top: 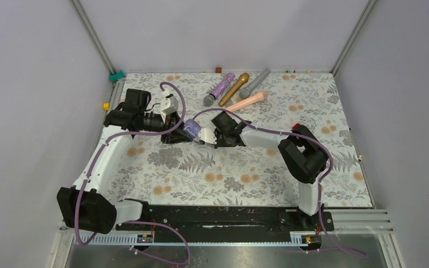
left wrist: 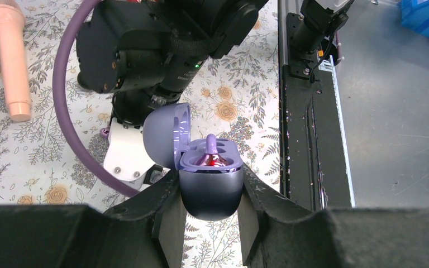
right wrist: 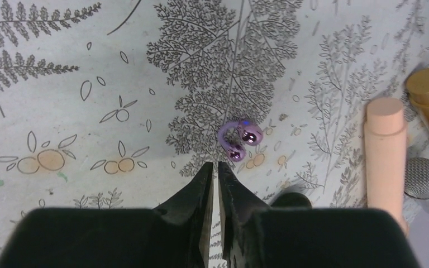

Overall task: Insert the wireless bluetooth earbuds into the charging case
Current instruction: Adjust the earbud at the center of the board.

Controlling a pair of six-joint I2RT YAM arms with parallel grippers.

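Note:
My left gripper point(left wrist: 211, 187) is shut on the purple charging case point(left wrist: 210, 192) and holds it upright above the cloth, with its lid point(left wrist: 167, 134) hinged open. One glossy purple earbud point(left wrist: 211, 156) sits in a case pocket with its stalk up and a red glow at its base. In the right wrist view, a purple earbud point(right wrist: 240, 140) lies on the cloth as two shiny beads joined by a thin arc. It is just beyond the tips of my right gripper point(right wrist: 217, 166). That gripper is shut with nothing between its fingers.
Pink point(top: 246, 101), gold point(top: 233, 89), glittery purple point(top: 219, 89) and grey point(top: 255, 84) microphones lie at the back of the floral cloth. The pink one point(right wrist: 384, 151) is right of my right gripper. A dark rounded thing point(right wrist: 290, 200) is half hidden behind its right finger.

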